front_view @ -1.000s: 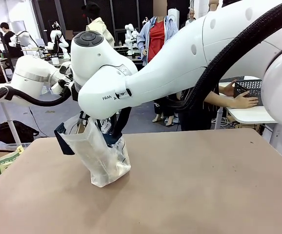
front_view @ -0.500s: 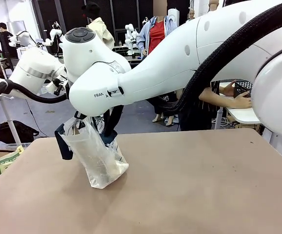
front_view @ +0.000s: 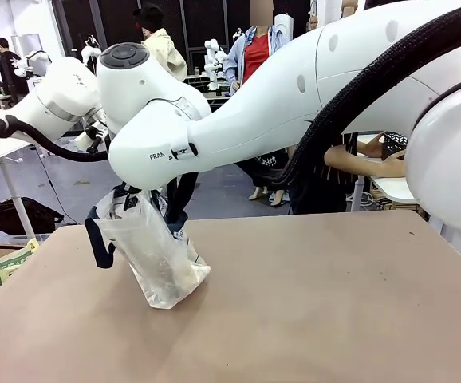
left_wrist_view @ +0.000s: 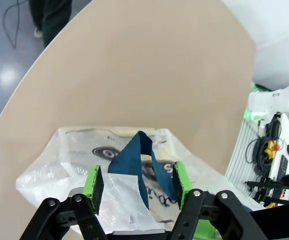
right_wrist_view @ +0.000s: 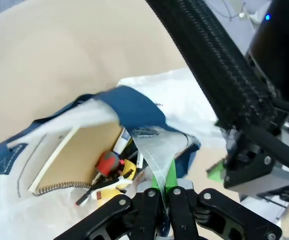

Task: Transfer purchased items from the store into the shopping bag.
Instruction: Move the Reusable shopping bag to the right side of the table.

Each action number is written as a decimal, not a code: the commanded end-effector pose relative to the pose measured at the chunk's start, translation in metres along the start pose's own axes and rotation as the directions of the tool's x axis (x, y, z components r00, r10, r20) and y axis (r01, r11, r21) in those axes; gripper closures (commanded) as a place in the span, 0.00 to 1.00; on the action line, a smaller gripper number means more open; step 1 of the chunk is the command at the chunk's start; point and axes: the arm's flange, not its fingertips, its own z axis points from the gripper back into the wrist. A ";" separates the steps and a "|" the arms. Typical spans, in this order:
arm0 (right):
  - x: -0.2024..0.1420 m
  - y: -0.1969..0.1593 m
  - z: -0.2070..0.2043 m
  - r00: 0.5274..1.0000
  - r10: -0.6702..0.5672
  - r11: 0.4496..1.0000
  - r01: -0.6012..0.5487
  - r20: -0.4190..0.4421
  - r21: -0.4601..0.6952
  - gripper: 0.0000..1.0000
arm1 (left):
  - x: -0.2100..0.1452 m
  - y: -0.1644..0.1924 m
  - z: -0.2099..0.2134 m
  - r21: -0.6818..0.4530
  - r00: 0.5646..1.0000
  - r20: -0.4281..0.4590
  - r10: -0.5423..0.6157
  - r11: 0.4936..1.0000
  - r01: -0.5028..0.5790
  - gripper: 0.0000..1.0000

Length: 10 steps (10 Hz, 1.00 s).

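Note:
The shopping bag point(front_view: 157, 259) stands on the brown table, see-through with navy handles. My right gripper point(right_wrist_view: 167, 192) is shut on a strip of the bag's rim point(right_wrist_view: 157, 152) and holds that side up. Purchased items lie inside the bag: a spiral notebook point(right_wrist_view: 79, 150) and small red and yellow pieces point(right_wrist_view: 110, 167). My left gripper point(left_wrist_view: 136, 181) has its jaws apart over the bag point(left_wrist_view: 74, 150). A navy handle loop point(left_wrist_view: 140, 157) stands between its green pads. A corner of a black basket point(front_view: 393, 147) shows at the far right, by the person's hands.
My right arm point(front_view: 294, 104) crosses the whole picture above the table point(front_view: 318, 303). The left arm point(front_view: 55, 100) comes in at the upper left. A white side table point(front_view: 406, 188) stands at the far right. A green-yellow pack point(front_view: 11, 263) lies off the table's left edge.
Both arms have drifted left and a little up, and the bag's top has shifted left with them. One navy handle now hangs lower on the bag's left side.

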 end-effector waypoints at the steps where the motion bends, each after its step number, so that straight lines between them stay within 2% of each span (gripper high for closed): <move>1: 0.008 0.006 0.008 0.998 -0.058 0.996 0.055 -0.040 -0.075 1.00 | -0.002 -0.008 -0.001 0.054 0.996 -0.087 0.026 0.998 -0.021 0.27; 5: 0.011 0.011 0.008 0.993 -0.090 0.987 0.079 -0.076 -0.138 1.00 | -0.004 -0.011 0.005 0.075 0.980 -0.187 0.074 0.995 -0.061 0.27; 8: 0.013 0.014 0.009 0.991 -0.112 0.983 0.100 -0.070 -0.152 1.00 | 0.000 -0.007 -0.007 0.125 0.970 -0.202 0.137 0.986 -0.113 0.27; 10: 0.013 0.014 0.010 0.992 -0.114 0.982 0.103 -0.062 -0.161 1.00 | 0.000 -0.005 -0.009 0.129 0.969 -0.211 0.132 0.986 -0.107 0.27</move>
